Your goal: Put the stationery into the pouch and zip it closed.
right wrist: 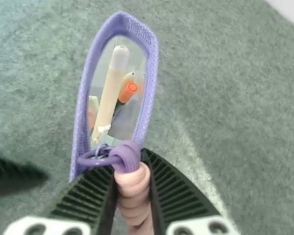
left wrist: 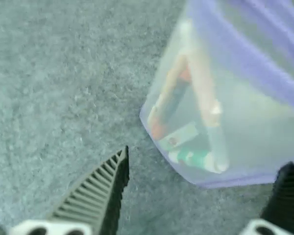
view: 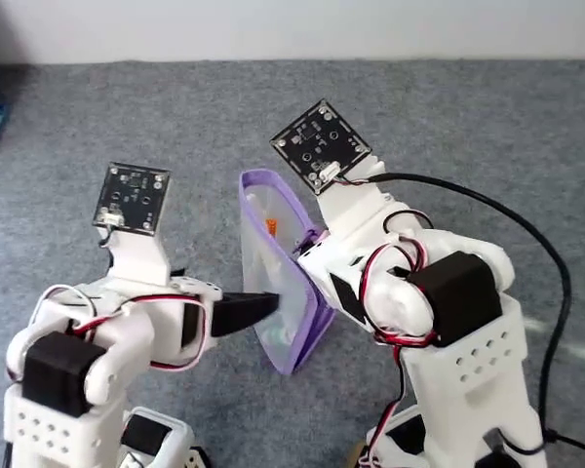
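**Pouch being held by its zip pull, stationery inside**

The translucent, purple-edged pouch is being held up above the grey table, between the two arms. It is being gripped by the right gripper. That gripper's ribbed black fingers are being pressed narrowly together on the pink zip pull, which hangs from a purple loop at the near end of the zip. In the high view the same gripper is seen at the pouch's upper rim on the right arm's side.

The stationery is being carried inside the pouch. Through the purple-rimmed mouth, which is gaping open along the length in view, a cream pen and an orange-capped marker are being shown upright and side by side. Through the clear wall, a green-banded pen is being shown among the others at the pouch's bottom corner.

The left gripper is being held wide apart with nothing between its fingers, and the bottom corner of the pouch is hanging just beyond them. In the high view its black tip is being held just beside the pouch's side wall. Whether it is touching the wall cannot be told.
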